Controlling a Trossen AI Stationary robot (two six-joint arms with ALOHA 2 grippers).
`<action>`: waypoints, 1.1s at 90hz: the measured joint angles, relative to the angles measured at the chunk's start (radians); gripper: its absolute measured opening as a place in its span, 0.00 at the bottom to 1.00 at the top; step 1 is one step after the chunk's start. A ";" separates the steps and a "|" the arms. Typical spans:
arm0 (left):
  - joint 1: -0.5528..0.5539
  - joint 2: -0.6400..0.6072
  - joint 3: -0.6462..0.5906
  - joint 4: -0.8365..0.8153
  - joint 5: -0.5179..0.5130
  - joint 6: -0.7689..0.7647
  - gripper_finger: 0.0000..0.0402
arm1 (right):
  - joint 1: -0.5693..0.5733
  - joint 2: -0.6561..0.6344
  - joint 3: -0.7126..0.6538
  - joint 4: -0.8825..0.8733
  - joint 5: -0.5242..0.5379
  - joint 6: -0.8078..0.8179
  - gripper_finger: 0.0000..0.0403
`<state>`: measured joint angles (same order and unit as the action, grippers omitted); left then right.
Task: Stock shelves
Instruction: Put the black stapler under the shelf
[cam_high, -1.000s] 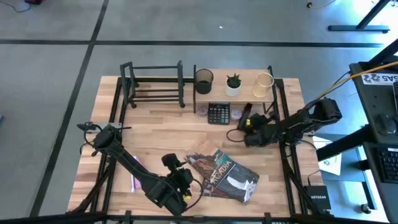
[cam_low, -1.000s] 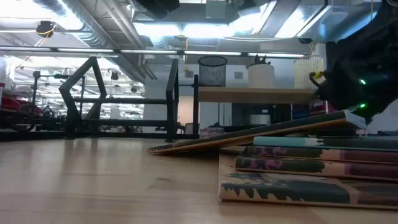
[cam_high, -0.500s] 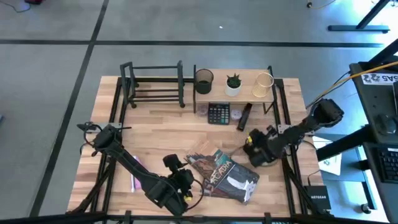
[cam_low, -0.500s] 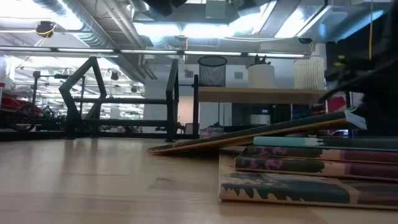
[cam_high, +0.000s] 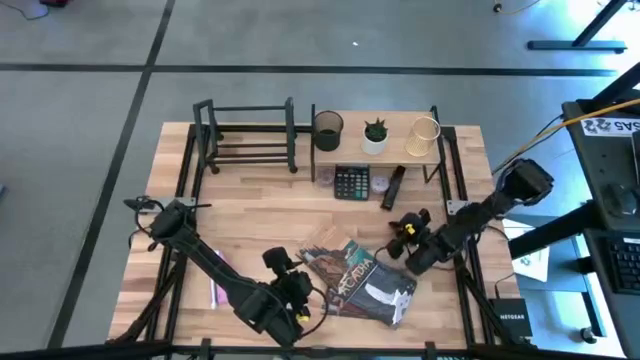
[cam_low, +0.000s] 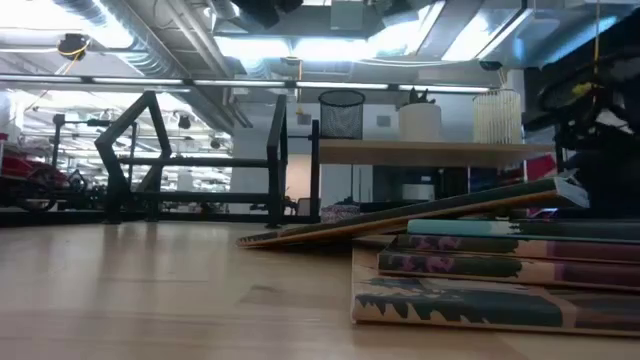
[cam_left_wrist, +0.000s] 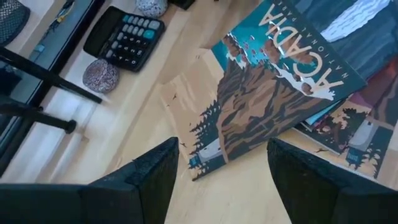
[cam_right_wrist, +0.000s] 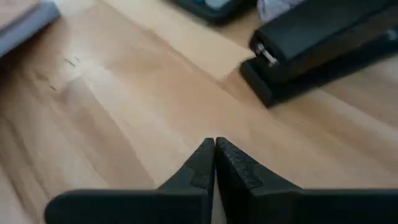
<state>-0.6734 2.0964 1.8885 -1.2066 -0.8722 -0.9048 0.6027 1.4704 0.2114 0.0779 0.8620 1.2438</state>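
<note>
A stack of books (cam_high: 362, 282) lies on the table near its front edge; the top one, with an "Acadia" cover (cam_left_wrist: 267, 93), rests tilted on the others (cam_low: 420, 215). My left gripper (cam_high: 300, 282) is open just left of the stack, and in the left wrist view (cam_left_wrist: 221, 180) the cover's corner shows between its fingers. My right gripper (cam_high: 404, 228) is shut over bare wood (cam_right_wrist: 214, 163), between the stack and a black stapler (cam_right_wrist: 317, 43). The black rack (cam_high: 245, 135) and the wood-board shelf (cam_high: 375, 145) stand at the far edge.
On the shelf board stand a mesh cup (cam_high: 327, 128), a small plant (cam_high: 375, 133) and a gold wire cup (cam_high: 423, 135). Below it lie a calculator (cam_high: 350, 182), a speckled stone (cam_left_wrist: 101, 74) and the stapler (cam_high: 393, 187). A pink pen (cam_high: 213, 290) lies beside the left arm.
My right gripper has drawn back from the stapler under the shelf toward the table's near edge and now stands close to the book stack. The stapler stays where it was. The left arm and the books have kept still.
</note>
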 joint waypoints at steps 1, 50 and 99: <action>0.000 0.000 0.000 0.000 0.000 0.002 0.57 | -0.004 0.000 -0.009 0.029 -0.002 -0.020 0.00; 0.002 0.000 0.000 0.000 -0.008 0.014 0.57 | -0.216 0.002 -0.142 0.451 -0.075 -0.302 0.00; -0.008 0.000 0.000 0.014 0.007 -0.054 0.57 | -0.229 -0.014 -0.141 0.314 -0.015 -0.081 0.00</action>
<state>-0.6810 2.0964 1.8885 -1.1921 -0.8650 -0.9588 0.3733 1.4560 0.0708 0.3920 0.8475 1.1625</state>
